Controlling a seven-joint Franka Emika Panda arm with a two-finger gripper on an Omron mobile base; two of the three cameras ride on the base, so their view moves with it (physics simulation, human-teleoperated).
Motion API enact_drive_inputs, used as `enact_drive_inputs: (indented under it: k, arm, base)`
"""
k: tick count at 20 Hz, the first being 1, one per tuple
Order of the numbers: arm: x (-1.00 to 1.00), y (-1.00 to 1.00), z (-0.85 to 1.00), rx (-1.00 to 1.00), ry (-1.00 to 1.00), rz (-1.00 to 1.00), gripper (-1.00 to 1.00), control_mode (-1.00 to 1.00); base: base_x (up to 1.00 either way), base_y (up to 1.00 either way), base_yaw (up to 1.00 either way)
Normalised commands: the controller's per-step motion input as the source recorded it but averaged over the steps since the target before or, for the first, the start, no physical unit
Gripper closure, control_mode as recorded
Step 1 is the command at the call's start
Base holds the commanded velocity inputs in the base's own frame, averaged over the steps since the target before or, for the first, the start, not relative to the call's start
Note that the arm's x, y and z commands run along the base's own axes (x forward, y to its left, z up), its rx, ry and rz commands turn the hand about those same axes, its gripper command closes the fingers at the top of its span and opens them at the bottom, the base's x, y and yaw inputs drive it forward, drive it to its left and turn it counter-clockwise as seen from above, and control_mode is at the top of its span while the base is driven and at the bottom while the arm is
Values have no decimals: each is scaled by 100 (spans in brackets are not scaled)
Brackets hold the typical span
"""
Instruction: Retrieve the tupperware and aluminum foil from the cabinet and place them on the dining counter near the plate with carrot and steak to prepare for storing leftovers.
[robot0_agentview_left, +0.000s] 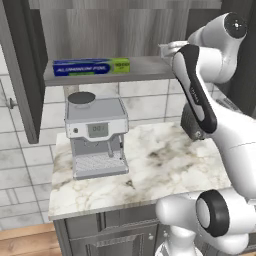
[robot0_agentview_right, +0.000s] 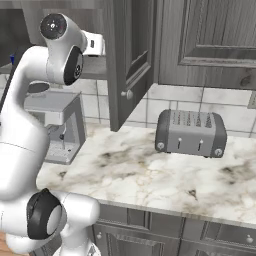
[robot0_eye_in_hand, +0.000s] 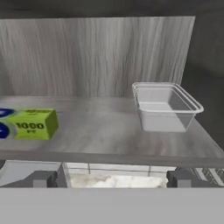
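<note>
Left base view: lying along the grey inner shelf (robot0_agentview_left: 145, 70) of the open dark grey wood cabinet (robot0_agentview_left: 22, 70), upper left of the frame, the long slim blue aluminum foil box (robot0_agentview_left: 91, 66) with its lime-green end pointing right. Standing below it on the white-and-grey marbled table (robot0_agentview_left: 165, 170), left of centre, a grey espresso machine (robot0_agentview_left: 96, 136). Reaching up the right side toward the shelf, the white arm.

Right base view: hanging open at upper centre, the cabinet's panelled door (robot0_agentview_right: 127, 60). Sitting on the marbled table at centre right, a grey metal toaster (robot0_agentview_right: 190, 133).

Hand view: resting upright on the shelf at centre right, the small translucent grey-white rectangular plastic tupperware (robot0_eye_in_hand: 165, 106), well apart from the foil box at the left edge. Hovering before the shelf's front edge, the hand (robot0_eye_in_hand: 112, 178), fingers (robot0_eye_in_hand: 40, 178) spread wide and gripping nothing.
</note>
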Motion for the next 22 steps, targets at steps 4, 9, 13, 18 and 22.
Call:
enact_drive_inputs:
  k: [4, 9, 13, 18, 22]
  arm:
    - [39, -14, -10, 0, 0, 0, -100, -100]
    - [49, -18, -20, 0, 0, 0, -100, -100]
    - [56, -11, -16, 0, 0, 0, -100, -100]
    - [56, -7, 0, 0, 0, 0, -100, -100]
    - [58, -12, 0, 0, 0, 0, -100, -100]
  base:
    - [0, 0, 0]
    - [0, 0, 0]
    - [0, 0, 0]
    - [0, 0, 0]
    - [0, 0, 0]
